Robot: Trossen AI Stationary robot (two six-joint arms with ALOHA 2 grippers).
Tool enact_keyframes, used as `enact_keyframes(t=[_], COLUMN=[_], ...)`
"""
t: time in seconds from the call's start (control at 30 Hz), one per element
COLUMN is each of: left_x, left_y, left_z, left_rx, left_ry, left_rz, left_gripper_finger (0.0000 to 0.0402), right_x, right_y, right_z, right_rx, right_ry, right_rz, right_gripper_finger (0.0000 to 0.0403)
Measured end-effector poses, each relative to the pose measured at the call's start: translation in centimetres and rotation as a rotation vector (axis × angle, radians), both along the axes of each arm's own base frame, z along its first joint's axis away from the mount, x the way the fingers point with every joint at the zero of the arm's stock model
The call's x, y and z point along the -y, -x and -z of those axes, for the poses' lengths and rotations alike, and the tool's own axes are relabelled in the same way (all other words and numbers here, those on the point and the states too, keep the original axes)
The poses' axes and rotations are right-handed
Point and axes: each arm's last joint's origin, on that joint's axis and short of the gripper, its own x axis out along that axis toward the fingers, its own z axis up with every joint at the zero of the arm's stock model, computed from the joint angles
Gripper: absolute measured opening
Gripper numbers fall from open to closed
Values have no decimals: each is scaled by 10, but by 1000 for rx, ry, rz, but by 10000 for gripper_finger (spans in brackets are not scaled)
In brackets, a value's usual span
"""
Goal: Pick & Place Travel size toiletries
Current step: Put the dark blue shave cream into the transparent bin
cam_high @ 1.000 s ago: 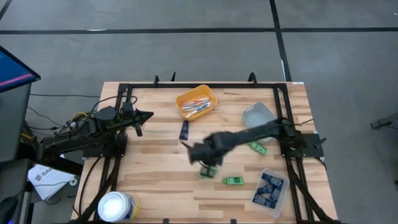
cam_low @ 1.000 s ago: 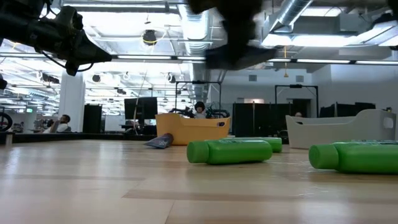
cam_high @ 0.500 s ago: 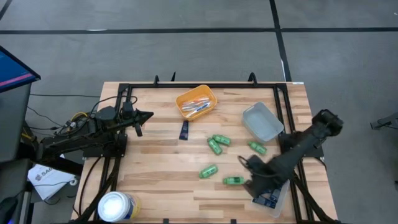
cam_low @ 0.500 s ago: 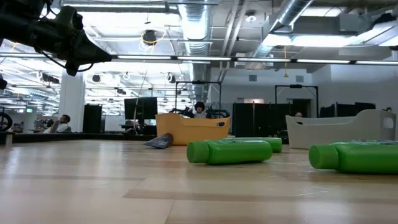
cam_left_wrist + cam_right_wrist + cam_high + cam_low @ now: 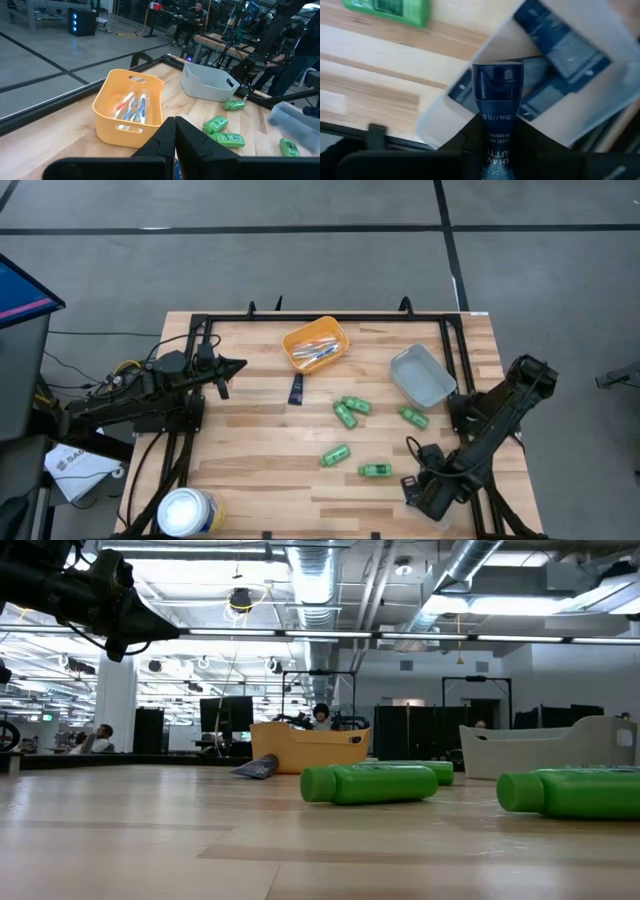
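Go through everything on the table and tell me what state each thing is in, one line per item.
Left gripper: shut, empty, parked at the table's left edge.
Right gripper: shut on navy tube, above the clear tray.
Clear tray: holds navy packets.
Orange tray: holds toothbrushes.
Grey tray: looks empty.
Green bottles: five, lying loose on the table.
White tub: upright.

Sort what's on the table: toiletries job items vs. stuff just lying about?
Job:
- navy tube, held in the right gripper over the clear tray of navy packets
- green bottles loose mid-table
- navy packet beside the orange tray holding toothbrushes
- grey tray

Lying about:
- white tub at the near left corner
- left gripper, parked, fingers shut
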Motion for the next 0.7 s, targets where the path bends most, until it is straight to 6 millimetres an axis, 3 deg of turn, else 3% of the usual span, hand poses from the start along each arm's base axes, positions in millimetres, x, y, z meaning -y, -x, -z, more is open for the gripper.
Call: enact_keyframes(t=[0.37,0.7], left_x=[0,0], left_y=[0,0], left_z=[0,0], left_rx=[5,4], left_ry=[-1,-1], left_rz=[1,1], left_gripper_finger=[2,2], right_x=[-1,-9], right_y=[-2,-24], right_z=[7,36], right_rx=[-83,-137], right_ry=[-20,-27], right_rz=[56,152], right_gripper_finger=[59,59])
